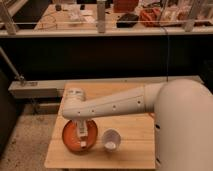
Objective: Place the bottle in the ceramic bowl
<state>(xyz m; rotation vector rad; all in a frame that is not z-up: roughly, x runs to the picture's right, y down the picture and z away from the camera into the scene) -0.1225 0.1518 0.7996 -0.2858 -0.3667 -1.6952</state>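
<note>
The hand (82, 132), grip not discernible, hung over the ceramic bowl (66, 138); release was best made low and centred.

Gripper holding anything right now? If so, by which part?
Cannot tell. The gripper hangs low over the ceramic bowl, and whether anything is in its grasp cannot be made out.

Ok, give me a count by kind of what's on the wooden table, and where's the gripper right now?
Bowls: 1, the orange-red ceramic bowl
Cups: 1, the white cup
Total: 2 that I can make out
The gripper hangs over the ceramic bowl, left of the white cup.
</note>
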